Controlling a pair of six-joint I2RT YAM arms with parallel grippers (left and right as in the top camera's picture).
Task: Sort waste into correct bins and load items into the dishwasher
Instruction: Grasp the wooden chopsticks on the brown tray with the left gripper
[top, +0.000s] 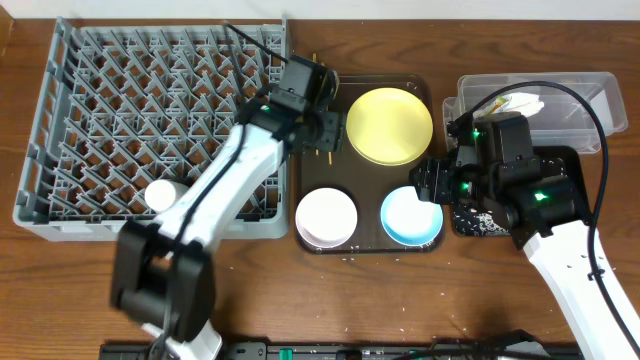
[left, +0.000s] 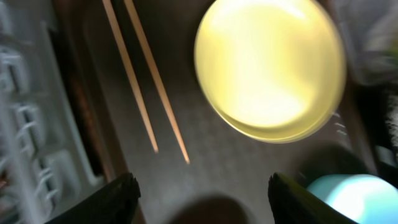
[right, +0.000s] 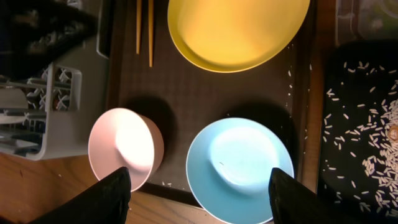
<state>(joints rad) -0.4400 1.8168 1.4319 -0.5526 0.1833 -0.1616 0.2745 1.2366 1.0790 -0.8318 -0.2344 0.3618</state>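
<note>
The light blue bowl (right: 239, 163) lies just beneath the right pincer (right: 199, 186), spread wide and empty; the yellow plate (right: 236, 31) beyond it is cut off at the top. The left pincer (left: 202, 186), likewise spread and empty, hangs short of two blurred chopsticks (left: 157, 81), their far ends out of frame.

Wooden table (top: 60, 290), brown, is carrying four pieces. Grey dish rack (top: 35, 150) is sitting in the far left corner. Dark brown serving tray (top: 365, 180) is lying mid-table, just beside the rack. Clear tub (top: 590, 95) is resting toward the far right corner. Black tray (top: 470, 226) is lying just beside it on the near side.
</note>
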